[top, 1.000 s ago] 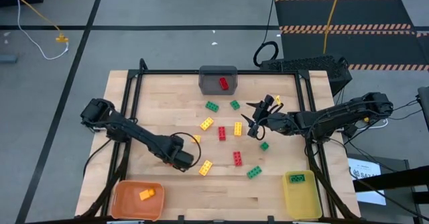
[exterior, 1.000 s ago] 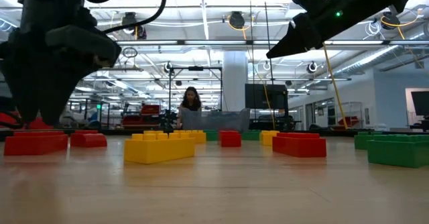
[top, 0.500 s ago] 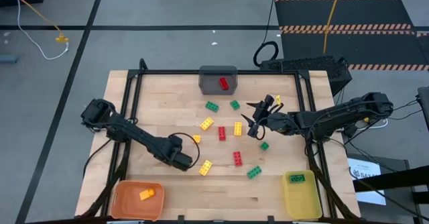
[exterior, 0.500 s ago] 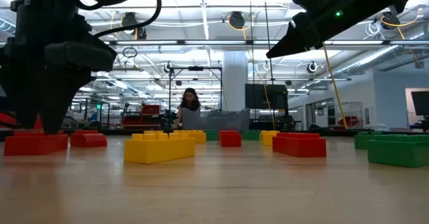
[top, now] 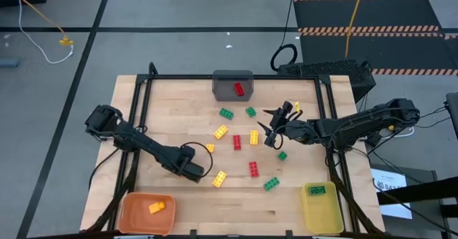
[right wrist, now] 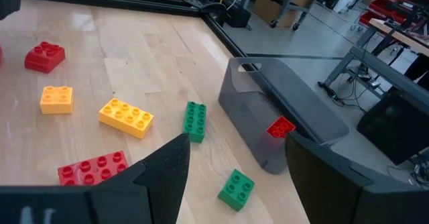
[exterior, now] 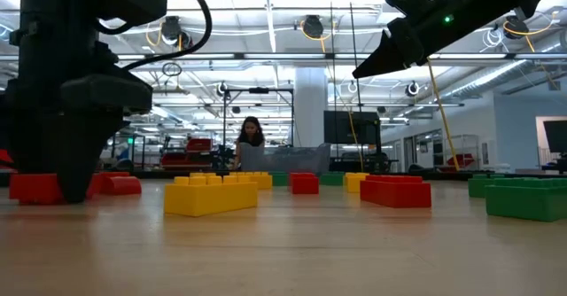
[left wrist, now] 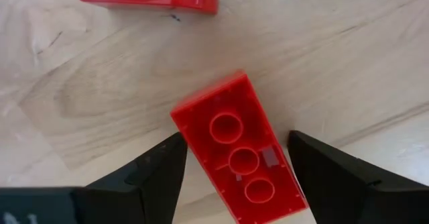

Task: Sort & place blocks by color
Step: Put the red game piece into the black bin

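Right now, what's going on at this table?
A two-armed robot is sorting small studded plastic bricks by colour. The left gripper is down at the wooden table, open, its fingers either side of a red brick lying studs-down; not gripped yet. The right gripper hangs open above the middle, holding nothing. The gray bin holds one red brick, the orange bin an orange one, the yellow bin a green one. Roughly a dozen more bricks lie loose.
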### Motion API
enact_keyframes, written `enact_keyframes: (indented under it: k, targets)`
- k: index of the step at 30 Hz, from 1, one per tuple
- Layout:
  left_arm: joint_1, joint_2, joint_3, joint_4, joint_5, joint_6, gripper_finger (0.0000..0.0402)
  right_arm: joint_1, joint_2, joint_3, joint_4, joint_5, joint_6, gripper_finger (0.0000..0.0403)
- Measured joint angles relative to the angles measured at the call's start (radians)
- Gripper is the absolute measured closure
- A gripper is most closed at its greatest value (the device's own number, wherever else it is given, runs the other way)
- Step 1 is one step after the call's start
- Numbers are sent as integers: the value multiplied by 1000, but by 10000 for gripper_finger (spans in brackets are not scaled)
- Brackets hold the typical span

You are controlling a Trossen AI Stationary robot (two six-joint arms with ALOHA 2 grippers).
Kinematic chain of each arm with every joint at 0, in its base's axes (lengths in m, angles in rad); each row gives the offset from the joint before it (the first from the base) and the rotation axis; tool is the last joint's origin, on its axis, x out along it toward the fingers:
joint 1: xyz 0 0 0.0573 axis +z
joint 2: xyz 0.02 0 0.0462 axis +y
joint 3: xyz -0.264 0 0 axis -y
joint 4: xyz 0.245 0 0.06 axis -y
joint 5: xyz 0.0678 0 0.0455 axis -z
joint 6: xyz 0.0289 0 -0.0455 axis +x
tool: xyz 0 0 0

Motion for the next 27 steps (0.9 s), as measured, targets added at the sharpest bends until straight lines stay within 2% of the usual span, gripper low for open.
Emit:
enact_keyframes:
  k: [8, 11, 17, 21, 24, 27]
  targets:
    - [1, -1, -1, 1, 3, 37, 146, 0, 0, 0, 0, 0, 0, 170]
    - [8, -3, 9, -5, 3, 74, 170, 0, 0, 0, 0, 0, 0, 170]
    - [49, 2, 74, -41, 4, 192, 260, 0, 0, 0, 0, 0, 0, 170]
    - [84, 2, 144, -133, -6, 306, 261, 0, 0, 0, 0, 0, -7, 170]
    - [143, 1, 241, -268, -67, 433, 261, 0, 0, 0, 0, 0, -14, 170]
    - [238, 1, 354, -364, -189, 588, 261, 0, 0, 0, 8, 0, -22, 170]
